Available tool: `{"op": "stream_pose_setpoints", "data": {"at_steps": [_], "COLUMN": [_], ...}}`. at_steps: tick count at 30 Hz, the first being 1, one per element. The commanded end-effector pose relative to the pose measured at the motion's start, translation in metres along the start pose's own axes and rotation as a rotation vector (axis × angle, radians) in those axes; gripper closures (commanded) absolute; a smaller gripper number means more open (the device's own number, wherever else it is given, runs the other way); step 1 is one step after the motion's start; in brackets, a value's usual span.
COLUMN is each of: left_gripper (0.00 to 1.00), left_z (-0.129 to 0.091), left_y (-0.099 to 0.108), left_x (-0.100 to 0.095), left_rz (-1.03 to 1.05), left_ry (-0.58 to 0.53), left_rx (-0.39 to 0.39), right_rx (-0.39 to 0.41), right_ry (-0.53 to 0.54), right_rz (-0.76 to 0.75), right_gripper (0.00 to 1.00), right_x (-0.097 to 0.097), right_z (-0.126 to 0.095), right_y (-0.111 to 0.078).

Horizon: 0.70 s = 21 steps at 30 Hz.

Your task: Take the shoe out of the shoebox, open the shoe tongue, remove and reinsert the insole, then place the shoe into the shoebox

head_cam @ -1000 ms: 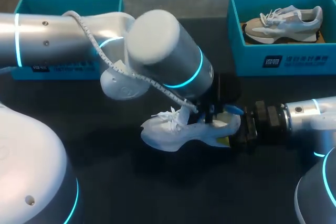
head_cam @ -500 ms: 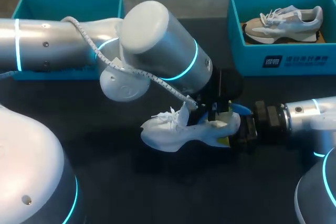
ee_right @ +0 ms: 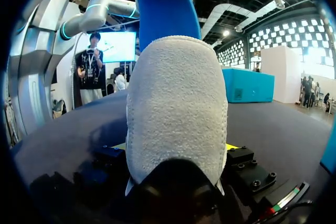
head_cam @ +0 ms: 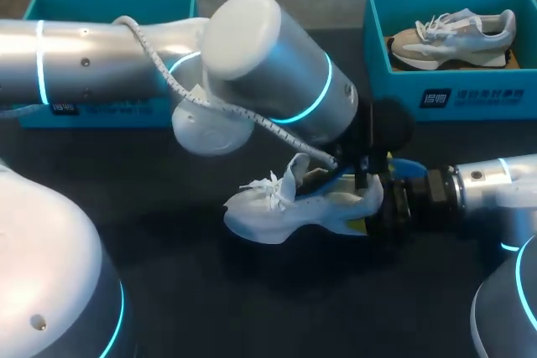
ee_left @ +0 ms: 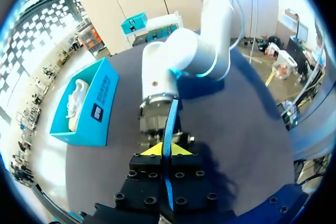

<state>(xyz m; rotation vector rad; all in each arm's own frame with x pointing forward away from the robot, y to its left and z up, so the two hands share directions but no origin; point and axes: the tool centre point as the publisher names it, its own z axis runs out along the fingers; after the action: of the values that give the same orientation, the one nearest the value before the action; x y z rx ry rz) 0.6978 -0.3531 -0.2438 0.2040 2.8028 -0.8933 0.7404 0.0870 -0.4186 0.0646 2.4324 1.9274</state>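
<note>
A white shoe point(head_cam: 281, 211) sits upright on the dark table, toe to the left, tongue up. My right gripper point(head_cam: 371, 211) is shut on its heel; in the right wrist view the heel point(ee_right: 177, 108) fills the space between the fingers of that gripper point(ee_right: 176, 148). A blue insole point(head_cam: 405, 165) sticks out of the shoe's opening above the heel. My left gripper point(ee_left: 163, 150) is shut on the insole point(ee_left: 170, 119), which stands edge-on between its yellow tips. From the right wrist, the insole point(ee_right: 161, 9) rises above the heel.
A teal shoebox point(head_cam: 445, 94) at the back right holds a second shoe point(head_cam: 453, 35). Another teal shoebox point(head_cam: 109, 4) stands at the back left, largely behind my left arm point(head_cam: 268, 73). The left arm's bulk hangs over the table's middle.
My left arm has shifted right and up with the insole, drawing more of the blue insole out past the heel. The right gripper and shoe have stayed put.
</note>
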Motion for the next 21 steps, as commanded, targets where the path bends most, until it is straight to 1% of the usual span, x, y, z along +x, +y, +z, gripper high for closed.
{"op": "stream_pose_setpoints", "data": {"at_steps": [1,7,8,15,21], "left_gripper": [1.00,1.00,1.00,1.00,1.00], "left_z": [-0.003,-0.014,-0.016,-0.029,-0.042], "left_y": [-0.009,-0.028,-0.031,-0.044,-0.057], "left_x": [-0.005,0.000,-0.001,0.000,0.007], "left_rz": [-0.003,-0.013,-0.021,-0.035,-0.027], "left_ry": [0.041,0.092,0.119,0.221,0.266], "left_rx": [0.032,0.095,0.112,0.180,0.234], "right_rx": [0.001,0.001,0.001,0.001,0.001], "right_ry": [-0.002,-0.002,-0.002,-0.002,-0.002], "right_rz": [-0.001,-0.001,-0.001,-0.001,-0.001], "right_gripper": [1.00,1.00,1.00,1.00,1.00], "right_x": [0.001,0.001,0.001,0.001,0.001], "right_z": [0.002,0.002,0.002,0.002,0.002], "right_y": [-0.002,-0.002,-0.002,-0.002,-0.002]}}
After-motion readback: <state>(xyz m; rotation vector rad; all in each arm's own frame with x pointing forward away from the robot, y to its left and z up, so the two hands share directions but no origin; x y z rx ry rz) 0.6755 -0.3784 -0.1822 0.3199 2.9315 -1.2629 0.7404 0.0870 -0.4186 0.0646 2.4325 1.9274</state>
